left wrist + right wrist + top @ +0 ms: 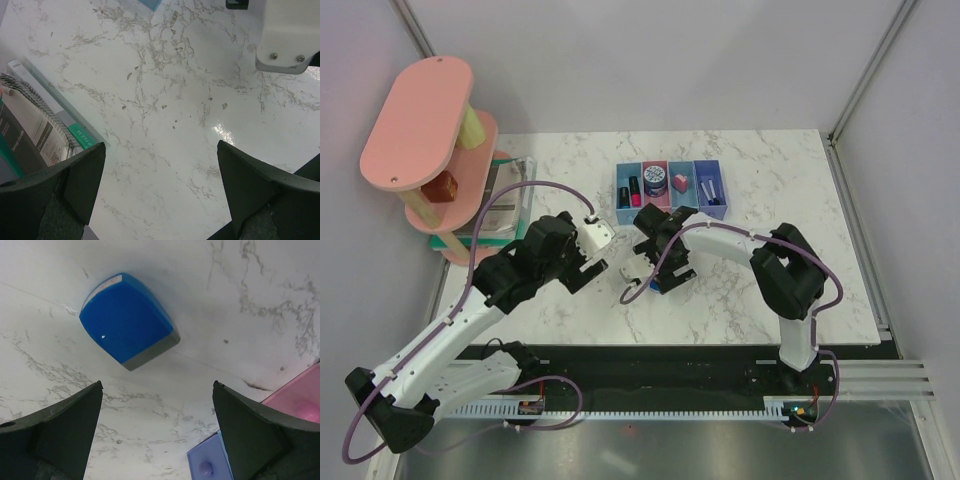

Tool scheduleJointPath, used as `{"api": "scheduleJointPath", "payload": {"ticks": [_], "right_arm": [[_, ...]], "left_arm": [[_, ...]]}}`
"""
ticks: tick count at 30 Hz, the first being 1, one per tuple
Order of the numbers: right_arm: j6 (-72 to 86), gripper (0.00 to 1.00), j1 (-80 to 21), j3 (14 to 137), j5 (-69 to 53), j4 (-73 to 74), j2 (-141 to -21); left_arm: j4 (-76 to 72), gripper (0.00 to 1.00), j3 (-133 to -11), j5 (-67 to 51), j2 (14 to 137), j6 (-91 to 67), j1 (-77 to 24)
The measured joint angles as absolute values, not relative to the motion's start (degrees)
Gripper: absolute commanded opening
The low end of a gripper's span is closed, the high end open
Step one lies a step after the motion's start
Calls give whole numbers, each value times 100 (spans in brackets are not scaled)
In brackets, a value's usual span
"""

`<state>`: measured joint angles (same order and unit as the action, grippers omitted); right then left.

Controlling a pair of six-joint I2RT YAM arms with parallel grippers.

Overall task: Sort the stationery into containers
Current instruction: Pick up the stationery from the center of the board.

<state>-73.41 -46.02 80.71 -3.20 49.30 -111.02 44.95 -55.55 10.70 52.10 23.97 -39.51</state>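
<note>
The right pincer (156, 385) hangs low over the marble bench (770, 200) with its fingers spread wide, holding nothing. The blue wedge block (127, 320) lies flat on the bench just ahead of them, touching neither finger. The row of bins (713, 213) stands just beyond, and its pink and purple-blue corners show at the lower right of the right wrist view. In the row, the markers (632, 188) sit in the leftmost light blue bin, the round blue roll (655, 181) in the pink one and the pink eraser (680, 186) in the next light blue one. The left pincer (160, 147) is also spread and empty, above bare bench beside a clear tray (40, 135) of booklets.
</note>
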Motion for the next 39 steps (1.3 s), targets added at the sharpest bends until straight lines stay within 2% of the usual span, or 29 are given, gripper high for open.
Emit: {"api": "scheduleJointPath", "payload": {"ticks": [17,26,39], "right_arm": [[-8053,95,-5092,8009,-106,4866,-11382],[-8114,87,-5137,8064,-56,4982,-11456],[-8145,88,-5223,8066,71,5009,-11472]], "left_arm": [[4495,100,-5557,1092,5223,2432,-3918],[4495,100,-5555,1092,5223,2436,-3900],[4493,100,-5548,1083,5223,2436,-3889]]}}
